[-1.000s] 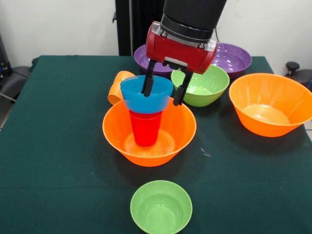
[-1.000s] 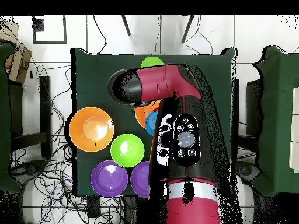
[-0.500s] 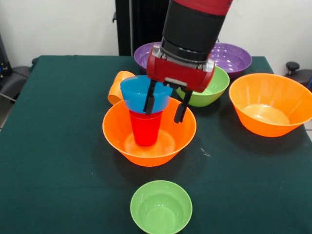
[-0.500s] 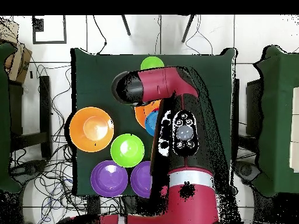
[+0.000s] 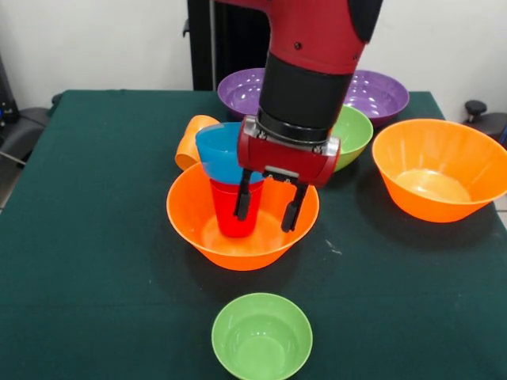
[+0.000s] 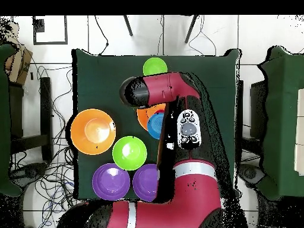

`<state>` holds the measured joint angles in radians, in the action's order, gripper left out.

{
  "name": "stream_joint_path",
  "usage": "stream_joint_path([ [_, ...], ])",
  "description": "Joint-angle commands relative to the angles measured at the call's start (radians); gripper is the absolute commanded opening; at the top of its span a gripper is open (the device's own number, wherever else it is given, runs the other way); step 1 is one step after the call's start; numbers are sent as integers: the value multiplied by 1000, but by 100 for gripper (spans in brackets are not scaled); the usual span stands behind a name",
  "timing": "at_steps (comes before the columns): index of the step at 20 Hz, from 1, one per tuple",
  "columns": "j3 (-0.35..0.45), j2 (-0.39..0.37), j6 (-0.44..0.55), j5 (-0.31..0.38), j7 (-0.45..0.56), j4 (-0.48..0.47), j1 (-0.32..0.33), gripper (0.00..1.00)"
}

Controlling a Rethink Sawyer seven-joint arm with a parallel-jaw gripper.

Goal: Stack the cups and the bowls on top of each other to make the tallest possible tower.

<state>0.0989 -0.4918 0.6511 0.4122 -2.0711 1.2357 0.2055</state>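
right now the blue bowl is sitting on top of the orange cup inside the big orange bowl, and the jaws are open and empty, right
Not quite: the cup under the blue bowl is the red cup, not the orange one. The front view shows it upright in the large orange bowl, while the orange cup lies on the table behind it. The rest holds: the gripper has its jaws open and empty.

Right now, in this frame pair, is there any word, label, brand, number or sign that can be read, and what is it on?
None can be read.
The bowls and cups, such as the blue bowl on the red cup, are plain.
The arm's button panel in the overhead view shows only small marks, too small to read.
The claw carries no visible lettering.
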Motion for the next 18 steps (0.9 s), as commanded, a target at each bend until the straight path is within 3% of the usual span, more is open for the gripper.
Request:
stream_joint_path([
  [1, 104, 72, -73, 9, 47, -27, 13, 100],
  [18, 110, 195, -121, 13, 43, -116, -7, 100],
])
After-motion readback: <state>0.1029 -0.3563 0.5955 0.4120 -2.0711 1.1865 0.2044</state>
